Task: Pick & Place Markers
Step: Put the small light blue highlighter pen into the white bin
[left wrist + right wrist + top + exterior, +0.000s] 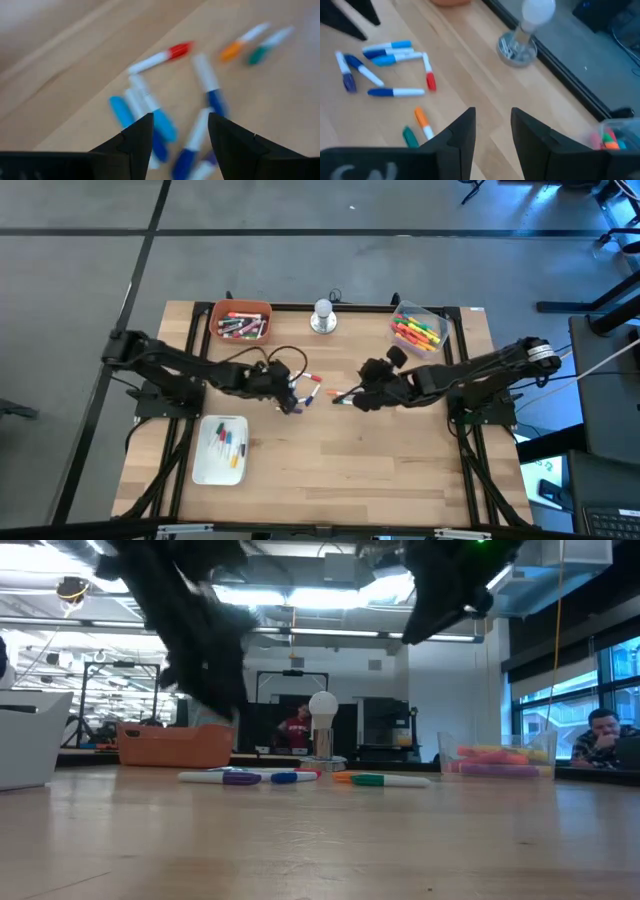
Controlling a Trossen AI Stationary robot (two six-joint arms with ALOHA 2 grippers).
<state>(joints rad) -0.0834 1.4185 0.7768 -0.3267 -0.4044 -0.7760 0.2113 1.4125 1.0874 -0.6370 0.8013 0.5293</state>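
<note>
Markers: loose cluster of short white-bodied capped pens (305,392) with blue, purple and red caps, centre of the high frame on the pale wooden table (380,470); an orange-capped (421,119) and a green-capped pen (410,136) lie just beside them.
Left gripper (176,131): fingers apart, empty, hanging over the blue pens.
Right gripper (492,131): fingers parted, nothing between them, right of centre.
Handling: judged light, stiff, smooth and round, likely to roll; grip mid-barrel, across the long axis.
Obstruction: blue pens touch or overlap, so a neighbour may get pinched; the red-capped pen (160,56) lies more apart.
Surroundings: orange tub (218,312), white tray (205,470), clear bin (444,320), all holding markers; silver-based light bulb, top centre.
</note>
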